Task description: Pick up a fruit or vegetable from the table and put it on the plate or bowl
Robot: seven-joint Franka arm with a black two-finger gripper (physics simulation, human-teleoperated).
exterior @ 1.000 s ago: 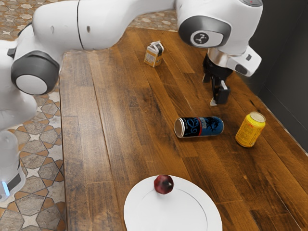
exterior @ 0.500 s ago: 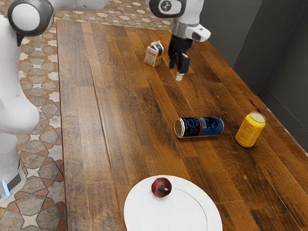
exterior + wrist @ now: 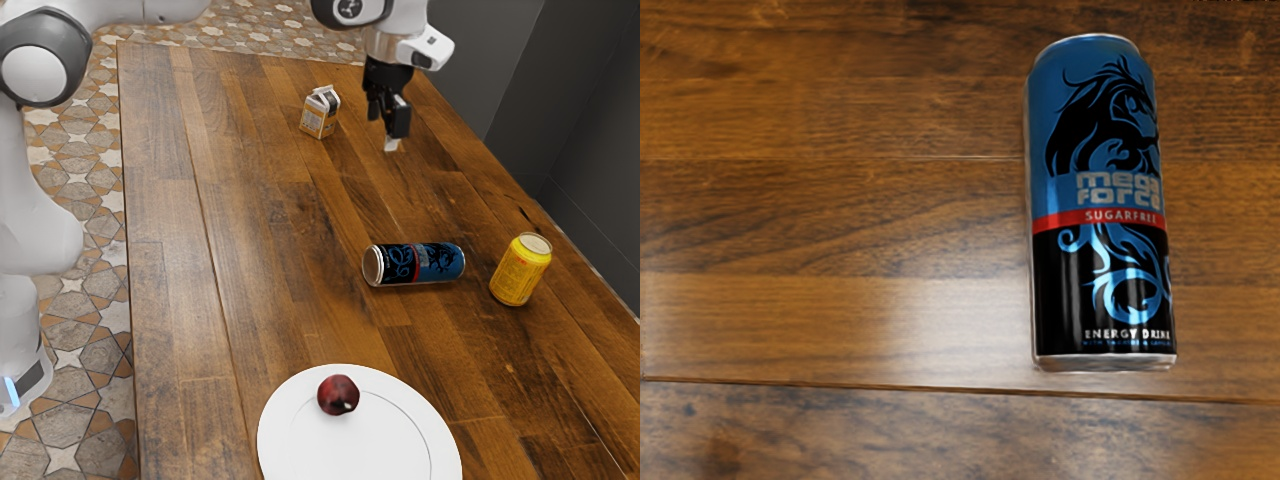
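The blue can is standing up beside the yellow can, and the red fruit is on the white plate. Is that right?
Not quite. The blue can is lying on its side, not standing up, as the exterior view shows. The rest is right: it is beside the yellow can, which does stand upright, and the red fruit is on the white plate.

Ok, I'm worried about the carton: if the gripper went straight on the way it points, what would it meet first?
Most likely the bare table. The gripper points down at wood to the exterior view's right of the carton, so it should miss that, though depth is unclear.
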